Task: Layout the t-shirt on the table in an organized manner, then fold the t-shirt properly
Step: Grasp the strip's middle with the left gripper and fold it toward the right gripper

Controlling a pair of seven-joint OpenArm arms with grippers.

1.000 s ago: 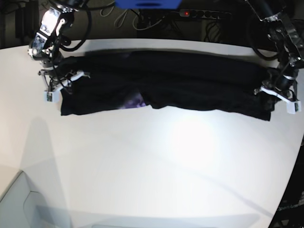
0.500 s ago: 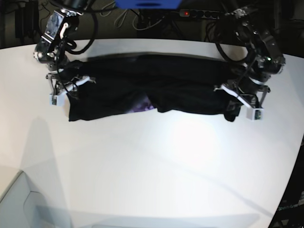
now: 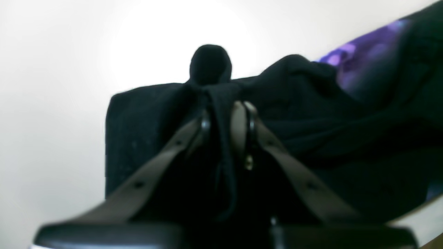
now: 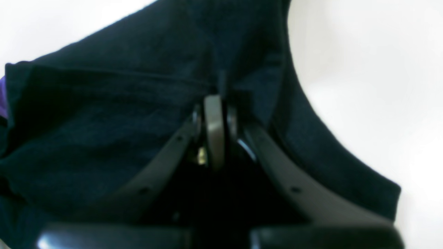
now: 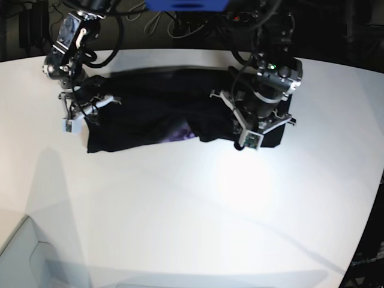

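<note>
The black t-shirt (image 5: 150, 111) lies bunched in a band across the far part of the white table (image 5: 192, 210), with a bit of purple patch (image 5: 177, 132) showing at its front edge. My left gripper (image 5: 241, 123) is shut on a fold of the shirt's right end, held over the shirt's middle-right. In the left wrist view the fingers (image 3: 242, 117) pinch black cloth (image 3: 311, 114) and the purple patch (image 3: 360, 58) shows. My right gripper (image 5: 84, 114) is shut on the shirt's left end. In the right wrist view it (image 4: 214, 103) clamps the cloth (image 4: 104, 121).
A power strip with a red light (image 5: 237, 17), cables and a blue object (image 5: 186, 5) lie beyond the table's far edge. The table's curved edge (image 5: 373, 180) runs down the right. A pale grey surface (image 5: 24, 258) sits at the bottom left corner.
My left gripper has swept from the table's right side toward the middle, carrying the shirt's right end over the rest. The right gripper has barely moved and still holds the left end.
</note>
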